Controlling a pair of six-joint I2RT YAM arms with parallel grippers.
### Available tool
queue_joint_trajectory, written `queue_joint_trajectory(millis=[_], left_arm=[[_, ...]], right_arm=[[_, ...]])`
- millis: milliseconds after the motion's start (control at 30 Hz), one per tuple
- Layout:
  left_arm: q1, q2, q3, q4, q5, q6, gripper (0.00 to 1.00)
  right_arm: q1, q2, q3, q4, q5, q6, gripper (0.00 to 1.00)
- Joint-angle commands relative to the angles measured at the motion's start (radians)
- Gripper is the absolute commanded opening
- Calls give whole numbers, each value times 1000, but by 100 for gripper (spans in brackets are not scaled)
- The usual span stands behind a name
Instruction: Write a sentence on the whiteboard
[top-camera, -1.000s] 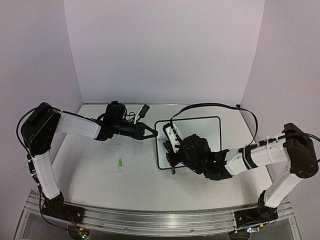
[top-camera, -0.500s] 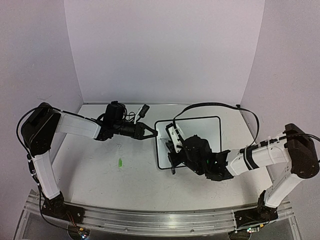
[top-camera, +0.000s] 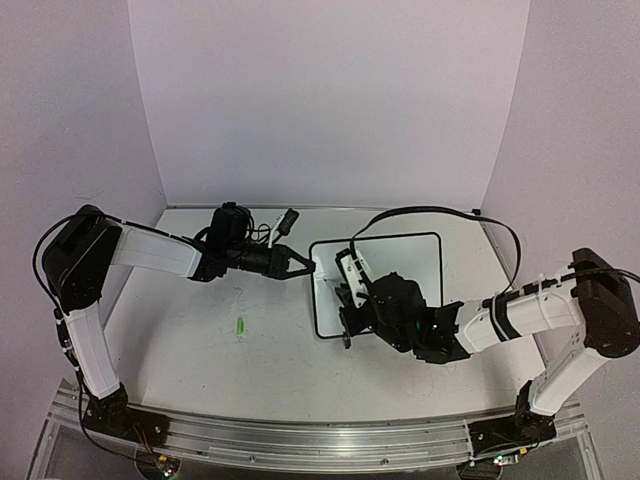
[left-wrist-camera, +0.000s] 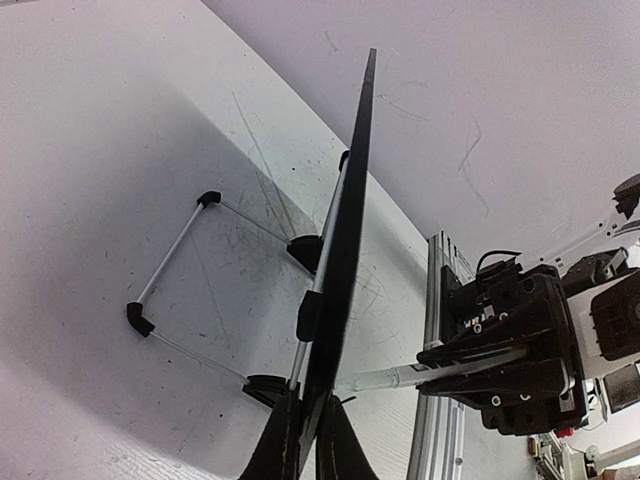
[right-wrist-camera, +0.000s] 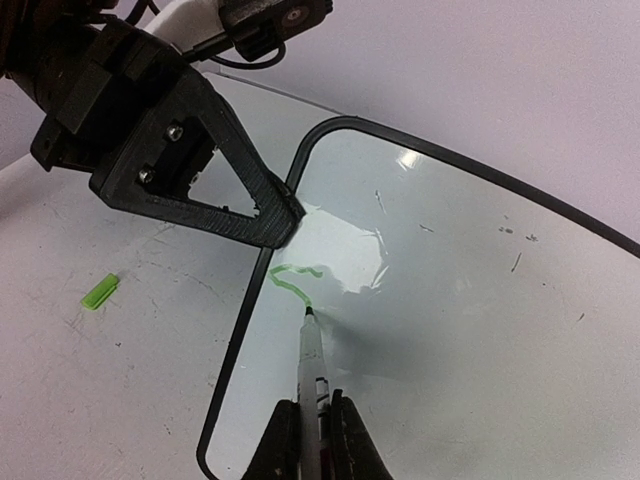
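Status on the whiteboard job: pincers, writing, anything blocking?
Left pincer shut on whiteboard edge. Right pincer shut on marker, tip on board. One green squiggle so far. Nothing blocking; green cap lies off the board.

We're looking at a robotics lab here, a boxed-in test cell rather than a home or an office. Plain pale panels (top-camera: 330, 100) close off the back and both sides of the overhead view. Along the bottom edge runs a slotted aluminium rail (top-camera: 300, 440). The left arm (top-camera: 150, 250) and the right arm (top-camera: 520, 315) are bolted to it at lower left and lower right. A black cable (top-camera: 430, 208) loops loose above the white counter (top-camera: 200, 350), which is scuffed with grey scribbles. Small boards with coloured lights (top-camera: 160, 463) glow beside the arm bases.
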Motion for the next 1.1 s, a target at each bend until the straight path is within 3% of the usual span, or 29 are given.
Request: queue_joint_trajectory(millis=[0,1067], left_arm=[[6,-24,-2,23,35,-17,0],[6,-29,-5,23,36,-18,0]], right_arm=[[-1,-21,-21,-40,19,23,0],[9,49,41,-29,-6,16,0]])
